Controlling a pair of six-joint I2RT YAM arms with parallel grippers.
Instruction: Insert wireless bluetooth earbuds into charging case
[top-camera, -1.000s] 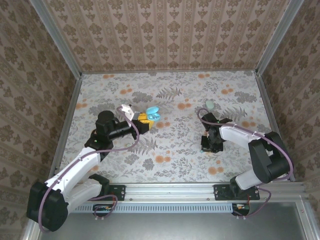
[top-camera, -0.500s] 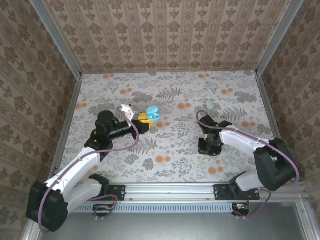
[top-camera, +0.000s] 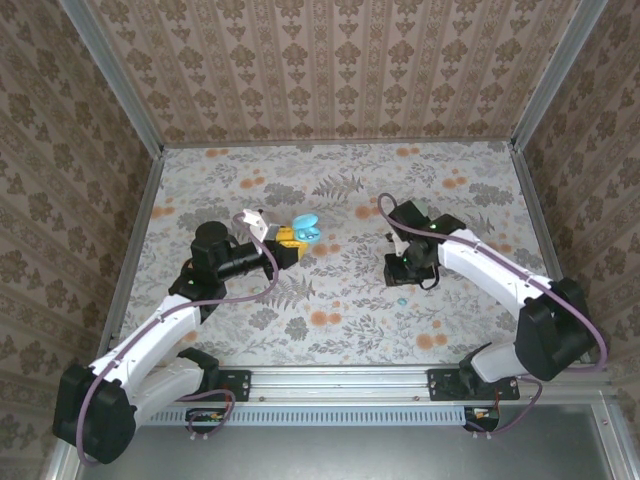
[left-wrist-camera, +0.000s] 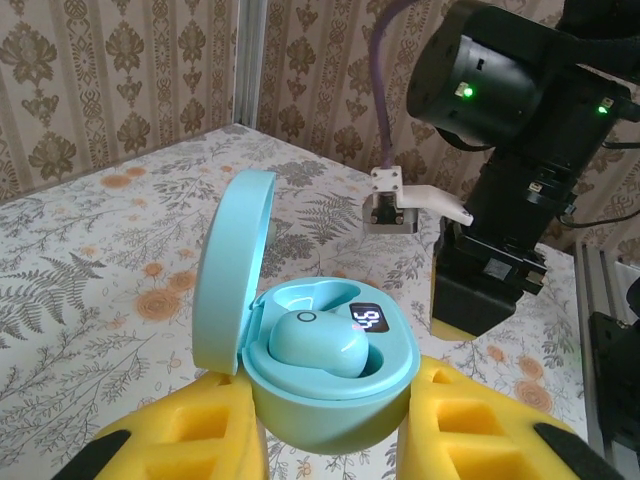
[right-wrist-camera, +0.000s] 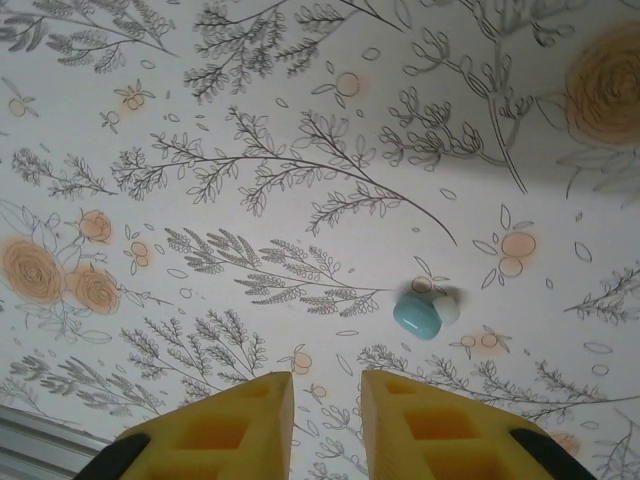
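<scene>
Case (left-wrist-camera: 330, 390), lid up, earbud (left-wrist-camera: 318, 345) seated, clamped in left gripper (left-wrist-camera: 330, 440); second earbud (right-wrist-camera: 418, 315) on table (right-wrist-camera: 200, 100) near right gripper (right-wrist-camera: 327, 400), jaws slightly parted, empty.

Two matching units for your notes: left arm (top-camera: 150, 335) and right arm (top-camera: 490, 268), white link shells between black cylindrical joint housings. A purple cable (left-wrist-camera: 385, 60) runs along each. Left gripper (left-wrist-camera: 335, 435) and right gripper (right-wrist-camera: 327, 420) carry yellow moulded fingers (right-wrist-camera: 215, 425) with square recesses. Green indicator lights (left-wrist-camera: 466, 91) glow on the right arm's black housings, with a small white bracket (left-wrist-camera: 400, 200) just below.

Overhead camera looks down; right wrist camera sits nearer table (top-camera: 340, 340) than left.
</scene>
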